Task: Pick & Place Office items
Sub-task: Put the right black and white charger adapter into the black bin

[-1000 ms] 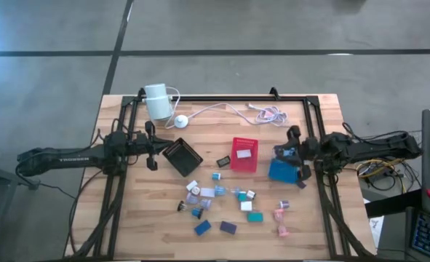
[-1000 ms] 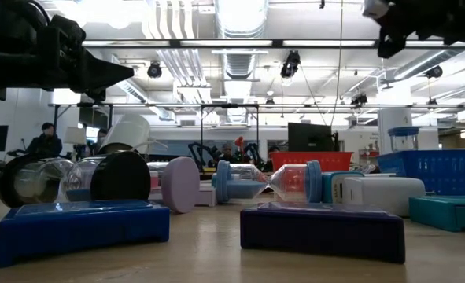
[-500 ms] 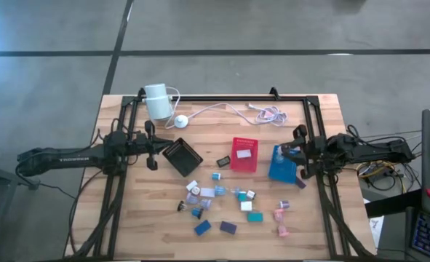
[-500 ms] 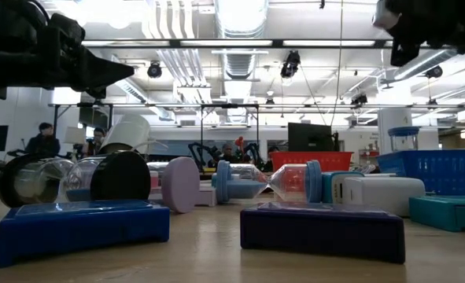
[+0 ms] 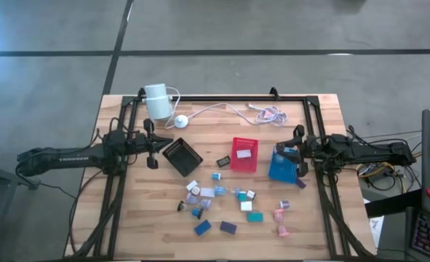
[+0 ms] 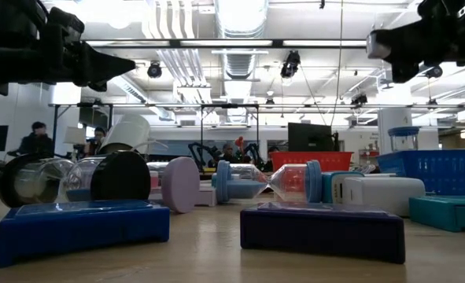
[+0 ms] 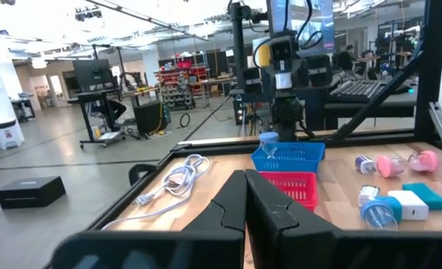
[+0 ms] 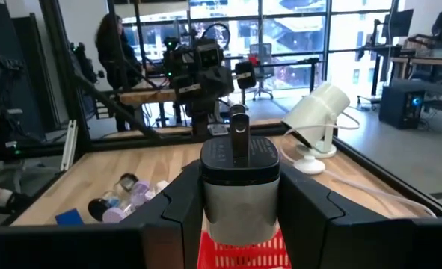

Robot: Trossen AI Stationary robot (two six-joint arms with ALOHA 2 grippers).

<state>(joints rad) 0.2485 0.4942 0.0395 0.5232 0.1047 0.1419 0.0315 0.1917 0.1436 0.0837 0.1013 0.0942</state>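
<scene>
Left tool (image 5: pixel 159 142): hangs over the left part of the surface (image 5: pixel 127 233), fingers pressed together, holding nothing. It points at the black tray (image 5: pixel 182 157) just beside it. Waiting arm.

Far edge, left of centre: white cylinder (image 5: pixel 156 100) with its cable (image 5: pixel 229 109) trailing right along the far edge.

Centre: red tray (image 5: pixel 244 154), a white piece lying in it. In front of it, toward the near edge, the office items (image 5: pixel 222 204) lie scattered in a loose cluster: teal, blue, purple, white and pink blocks and short cylinders. Several touch or nearly touch. A blue block (image 6: pixel 83 228) and a purple block (image 6: pixel 322 228) lie nearest the near edge.

Right: blue tray (image 5: pixel 281 169), with the right tool (image 5: pixel 293 151) above its far side. The right wrist view shows the fingers (image 8: pixel 183 205) clamped on a boxy grey-white plug adapter with a metal prong on its black face (image 8: pixel 239 187), held upright and clear of the surface.

Risks, as judged:
- Adapter is boxy with rounded corners; a slight slip in the grip could tilt it, and it may land on its side and tumble out.
- Release point sits near the tray's rim; a release too far out drops the piece onto the surface.
- Tray is light and loose; a low descent could nudge it toward the right edge.
- Later picks from the crowded cluster may knock neighbours and set cylinders rolling.
</scene>
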